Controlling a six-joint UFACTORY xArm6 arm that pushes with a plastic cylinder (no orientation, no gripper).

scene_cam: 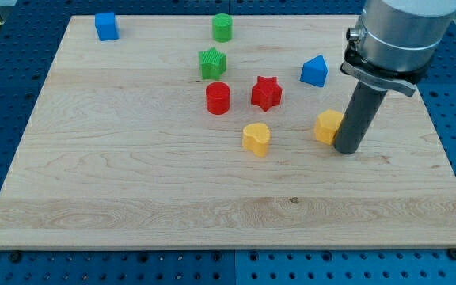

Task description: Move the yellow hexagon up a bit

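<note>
The yellow hexagon (pixel 328 126) lies right of the board's middle, partly hidden by my rod. My tip (pixel 347 149) rests on the board against the hexagon's lower right side. A second yellow block, heart-shaped (pixel 256 138), lies to the hexagon's left. A red star (pixel 266 93) and a blue block (pixel 314 71) lie above them.
A red cylinder (pixel 218 98) and a green star (pixel 211 63) sit left of the red star. A green cylinder (pixel 222 28) is near the top edge and a blue cube (pixel 106 26) at the top left. The wooden board (pixel 133 182) lies on a blue pegboard.
</note>
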